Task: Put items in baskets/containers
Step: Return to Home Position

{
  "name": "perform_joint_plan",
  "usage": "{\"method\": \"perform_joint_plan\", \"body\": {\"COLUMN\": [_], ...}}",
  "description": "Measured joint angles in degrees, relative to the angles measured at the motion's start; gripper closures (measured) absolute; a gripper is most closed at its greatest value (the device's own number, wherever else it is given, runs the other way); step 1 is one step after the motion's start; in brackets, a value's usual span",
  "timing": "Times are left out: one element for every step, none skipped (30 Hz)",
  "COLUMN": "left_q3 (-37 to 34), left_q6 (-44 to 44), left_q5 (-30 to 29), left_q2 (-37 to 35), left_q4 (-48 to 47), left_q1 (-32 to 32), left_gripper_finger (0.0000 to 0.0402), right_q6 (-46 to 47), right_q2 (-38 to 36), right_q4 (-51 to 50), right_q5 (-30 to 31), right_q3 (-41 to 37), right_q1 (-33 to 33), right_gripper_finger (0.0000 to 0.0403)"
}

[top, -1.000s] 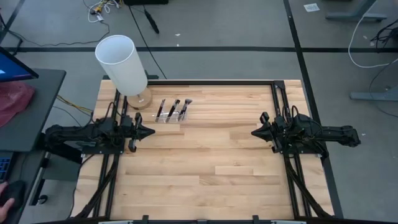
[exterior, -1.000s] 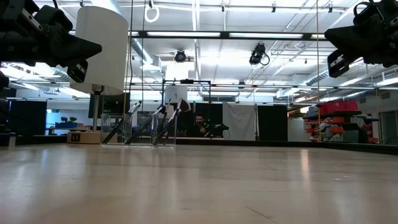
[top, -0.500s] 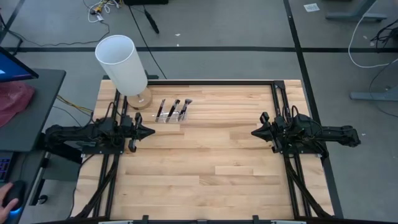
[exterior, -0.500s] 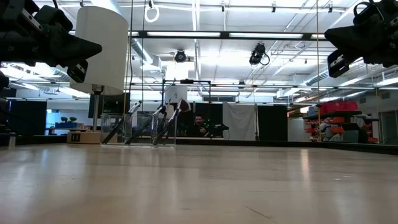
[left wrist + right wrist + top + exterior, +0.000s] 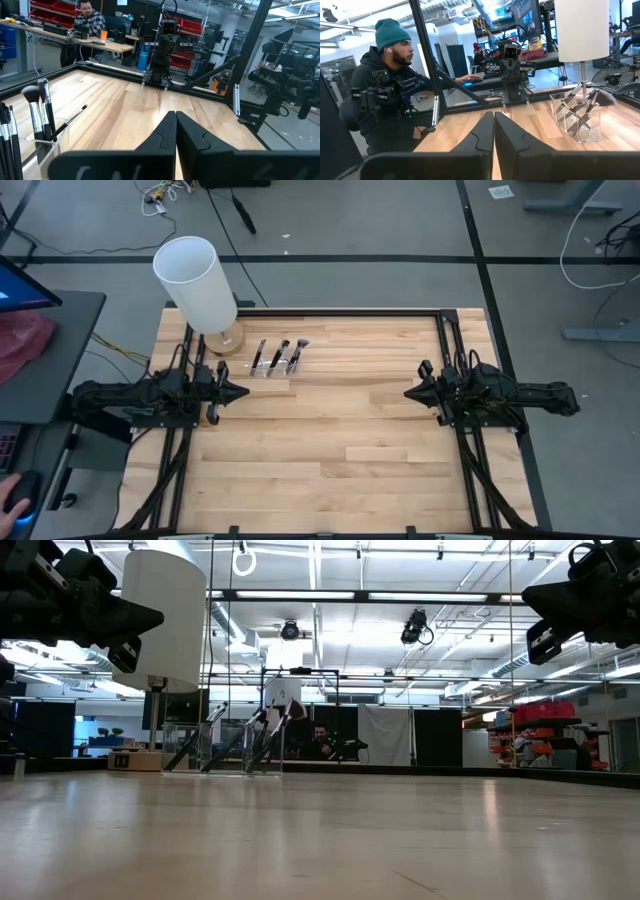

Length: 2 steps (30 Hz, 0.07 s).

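Both arms parked, jaws closed and empty.
The left gripper [image 5: 238, 391] and right gripper [image 5: 410, 393] sit at opposite sides of the table [image 5: 340, 450], fingers pressed together, holding nothing. The brushes [image 5: 279, 356] stand in the clear holder [image 5: 268, 371] near the left arm. Nothing has shifted over the last second, and no brush lies loose, so the task is judged complete.

Grey floor [image 5: 350, 225] surrounds the wooden table [image 5: 330, 440]; ceiling strip lights [image 5: 300, 595] glow overhead.
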Motion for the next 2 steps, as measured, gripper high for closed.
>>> {"method": "perform_joint_plan", "body": {"left_q3": [0.0,0.0], "left_q6": [0.0,0.0], "left_q5": [0.0,0.0], "left_q2": [0.0,0.0], "left_q4": [0.0,0.0], "left_q1": [0.0,0.0], "left_gripper_finger": [0.0399,0.0399], "right_q6": [0.0,0.0], "right_q2": [0.0,0.0], "right_q4": [0.0,0.0], "right_q5": [0.0,0.0], "right_q3": [0.0,0.0], "right_q1": [0.0,0.0], "right_gripper_finger": [0.0385,0.0385]}}
